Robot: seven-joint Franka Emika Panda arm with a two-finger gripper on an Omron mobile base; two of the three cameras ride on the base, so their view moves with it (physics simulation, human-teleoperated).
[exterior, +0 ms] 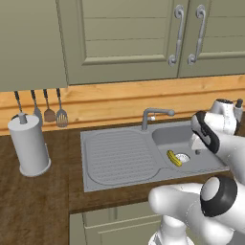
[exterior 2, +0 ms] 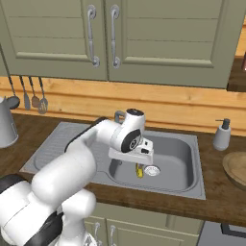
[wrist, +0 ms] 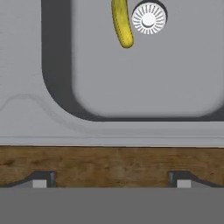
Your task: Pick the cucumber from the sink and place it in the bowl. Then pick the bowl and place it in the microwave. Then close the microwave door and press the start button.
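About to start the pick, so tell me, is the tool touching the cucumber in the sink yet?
Apart. In the hand view the tool sits open at the bottom, with bare basin floor between it and the cucumber.

I counted one cucumber (wrist: 121,24) lying in one sink (exterior: 119,155), beside one round drain (wrist: 148,19). One faucet (exterior: 154,115) stood behind the basin. Four utensils (exterior: 49,111) hung on the wall, and one paper towel roll (exterior: 28,143) stood on the bench (exterior: 33,206). There was one soap dispenser (exterior 2: 222,134) and one bowl (exterior 2: 236,168). My own two fingers (wrist: 41,179) made the pair.
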